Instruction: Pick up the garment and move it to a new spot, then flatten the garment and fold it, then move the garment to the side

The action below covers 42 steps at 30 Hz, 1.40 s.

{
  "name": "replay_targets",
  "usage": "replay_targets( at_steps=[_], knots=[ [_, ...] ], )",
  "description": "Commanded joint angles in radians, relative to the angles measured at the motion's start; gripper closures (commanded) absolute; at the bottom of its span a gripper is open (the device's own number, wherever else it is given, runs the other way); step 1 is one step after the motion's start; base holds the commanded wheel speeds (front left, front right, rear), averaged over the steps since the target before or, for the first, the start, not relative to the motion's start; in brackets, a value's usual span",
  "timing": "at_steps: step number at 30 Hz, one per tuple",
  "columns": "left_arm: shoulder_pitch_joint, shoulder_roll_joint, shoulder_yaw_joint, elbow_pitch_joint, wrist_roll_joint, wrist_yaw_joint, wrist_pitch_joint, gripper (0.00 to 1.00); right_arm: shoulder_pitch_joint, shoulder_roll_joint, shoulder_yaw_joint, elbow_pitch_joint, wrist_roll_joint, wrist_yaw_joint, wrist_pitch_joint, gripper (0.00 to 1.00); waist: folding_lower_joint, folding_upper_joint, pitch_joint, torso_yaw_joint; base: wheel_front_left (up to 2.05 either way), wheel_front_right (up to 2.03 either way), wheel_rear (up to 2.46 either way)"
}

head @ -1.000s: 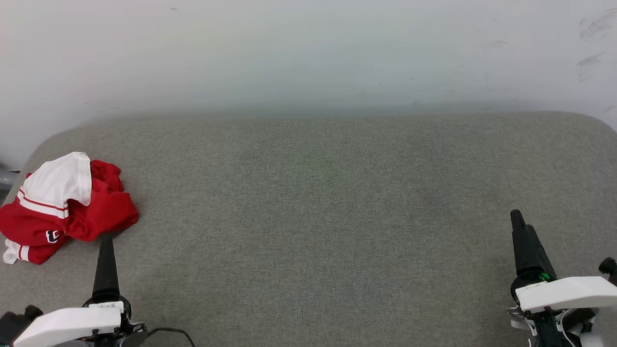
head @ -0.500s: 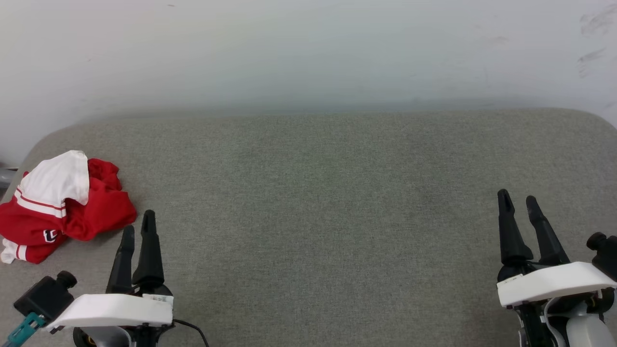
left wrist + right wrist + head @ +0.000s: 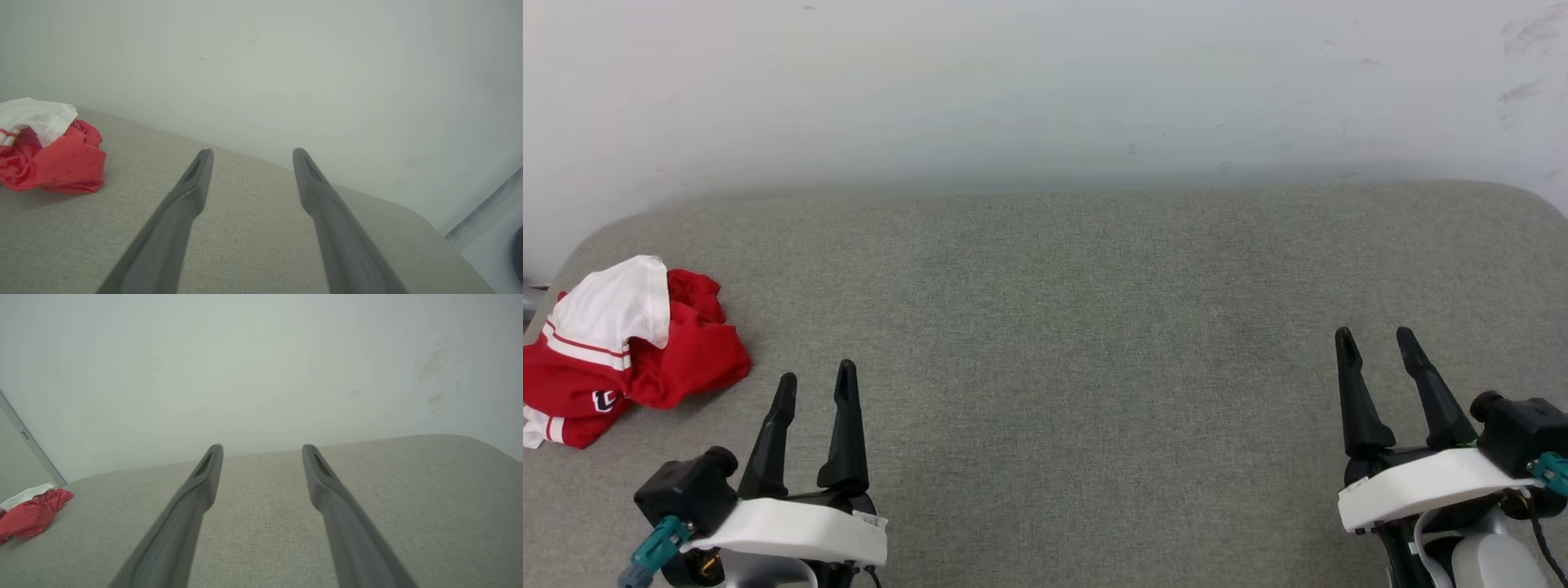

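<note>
And the left gripper has swung away from the cloth, sliding toward 7 o'clock on the pad and turning so both long dark fingers now show. The right gripper has edged inward at 4 o'clock. Both stand open with a clear gap between the fingers, and neither has hold of anything (the wrist views confirm it: bare fabric between the left pair and the right pair).

The crumpled red jersey shirt with white sleeve and red-white striped trim lies bunched at 9 o'clock, at the pad's left edge and apart from the left gripper. A scrap of dark-and-white block lettering peeks from a fold, too little to read. The small white label on the left wrist housing is too fine to read as well.

It all sits on a grey-green woven fabric pad with rounded corners. A plain white wall stands at 12 o'clock, with faint dark scuff marks toward 2 o'clock.
</note>
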State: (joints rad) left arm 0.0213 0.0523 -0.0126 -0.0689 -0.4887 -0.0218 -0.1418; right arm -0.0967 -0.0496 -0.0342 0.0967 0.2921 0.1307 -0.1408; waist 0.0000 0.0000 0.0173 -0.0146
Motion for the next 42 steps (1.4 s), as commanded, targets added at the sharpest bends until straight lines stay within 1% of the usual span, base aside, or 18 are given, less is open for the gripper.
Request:
replay_targets(
  at_steps=[1, 4, 7, 9, 14, 23, 28, 32, 35, 40, 42],
  knots=[
    [0.001, 0.017, -0.021, -0.019, 0.051, 0.018, -0.012, 0.0, -0.01, -0.001, 0.001, -0.002, -0.048, 0.0, -0.013, 0.0, 0.0, 0.0, 0.0, -0.001, 0.0, 0.0, 0.0],
    [0.004, 0.031, -0.049, -0.022, 0.089, 0.044, -0.019, 0.0, -0.006, -0.001, 0.002, 0.014, -0.089, 0.0, -0.021, 0.0, 0.0, 0.0, 0.0, -0.002, 0.0, 0.0, 0.0],
    [0.012, 0.038, -0.068, -0.009, 0.104, 0.053, -0.025, 0.0, -0.006, -0.001, 0.001, 0.027, -0.116, 0.0, -0.025, 0.0, 0.0, 0.0, -0.001, -0.003, 0.0, 0.0, 0.0],
    [0.008, 0.053, -0.081, -0.009, 0.131, 0.07, -0.03, 0.0, -0.01, -0.001, 0.002, 0.037, -0.145, 0.0, -0.031, 0.0, 0.0, 0.0, -0.001, -0.004, 0.0, 0.0, 0.0],
    [0.012, 0.07, -0.114, -0.009, 0.177, 0.117, -0.042, 0.0, -0.017, -0.001, 0.005, 0.043, -0.207, 0.0, -0.042, 0.0, 0.0, 0.0, -0.001, -0.006, 0.0, 0.0, 0.0],
    [0.014, 0.106, -0.174, 0.009, 0.249, 0.157, -0.062, 0.0, -0.026, -0.001, 0.011, 0.039, -0.304, 0.0, -0.064, 0.0, 0.0, 0.0, 0.001, -0.006, 0.0, 0.0, 0.0],
    [0.018, 0.105, -0.183, 0.007, 0.264, 0.159, -0.073, 0.0, -0.027, -0.001, 0.031, 0.029, -0.339, 0.0, -0.074, 0.0, 0.0, 0.0, 0.001, -0.006, 0.0, 0.0, 0.0],
    [0.028, 0.083, -0.162, -0.004, 0.255, 0.142, -0.081, 0.0, -0.025, -0.001, 0.038, 0.023, -0.336, 0.0, -0.083, 0.0, 0.0, 0.0, 0.001, -0.006, 0.0, 0.0, 0.0],
    [0.035, 0.059, -0.122, -0.02, 0.243, 0.114, -0.087, 0.0, -0.022, -0.001, 0.03, 0.02, -0.3, 0.0, -0.089, 0.0, 0.0, 0.0, 0.001, -0.005, 0.0, 0.0, 0.0],
    [0.057, 0.025, -0.06, -0.019, 0.248, 0.043, -0.096, 0.0, -0.02, -0.001, 0.02, 0.052, -0.188, 0.0, -0.098, 0.0, 0.0, 0.0, -0.001, -0.006, 0.0, 0.0, 0.0],
    [0.066, 0.014, -0.042, -0.014, 0.258, 0.012, -0.101, 0.0, -0.021, -0.001, 0.021, 0.065, -0.166, 0.0, -0.101, 0.0, 0.0, 0.0, -0.003, -0.006, 0.0, 0.0, 0.0]
  ],
)
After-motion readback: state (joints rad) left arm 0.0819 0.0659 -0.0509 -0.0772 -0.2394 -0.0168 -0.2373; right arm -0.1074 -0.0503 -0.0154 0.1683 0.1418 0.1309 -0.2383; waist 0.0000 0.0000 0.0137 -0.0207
